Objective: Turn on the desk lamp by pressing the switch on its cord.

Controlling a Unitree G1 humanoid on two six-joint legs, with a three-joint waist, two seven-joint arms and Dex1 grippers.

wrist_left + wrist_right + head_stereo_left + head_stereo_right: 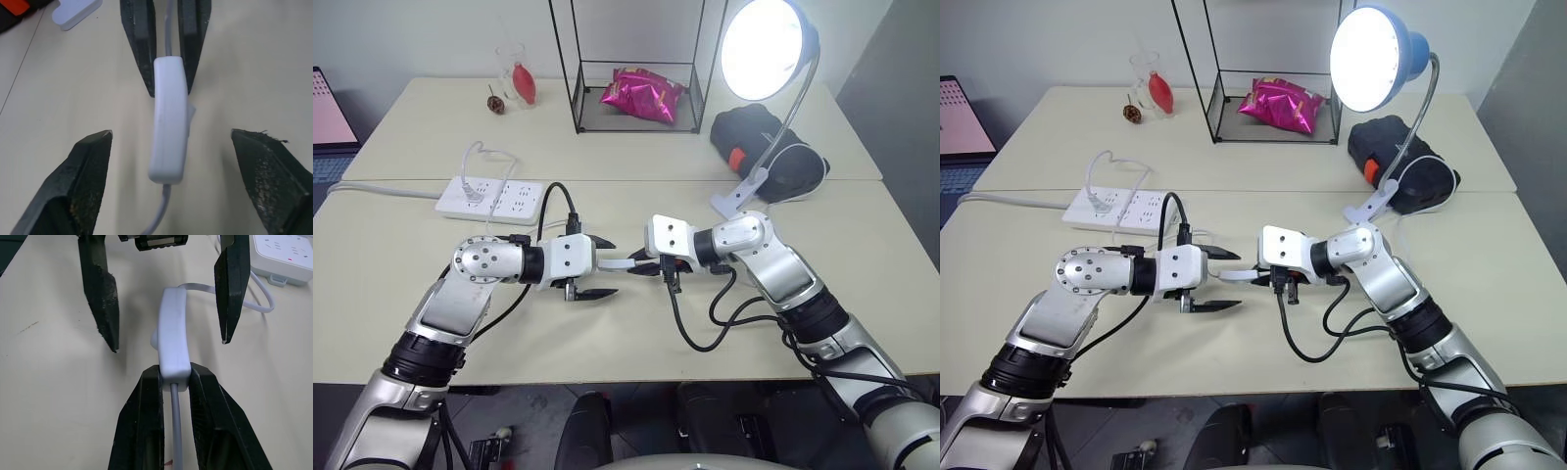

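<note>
The desk lamp point(766, 44) stands at the back right on its clip base point(741, 194), and its bulb glows brightly. Over the middle of the near table, the white switch point(168, 127) hangs in the air on its thin cord point(254, 301). My right gripper point(174, 374) is shut on one end of the switch, with the cord running out between its fingers. From the opposite side, my left gripper point(607, 266) stands open. Its two fingertips point(93, 147) are wide apart on either side of the switch and touch nothing.
A white power strip point(491, 199) lies behind my left arm, with the cord looping to it. Further back are a black wire-frame box holding a pink bag point(641, 95), a black pouch point(769, 147) and a glass point(514, 73). Black cables point(690, 328) droop under my right wrist.
</note>
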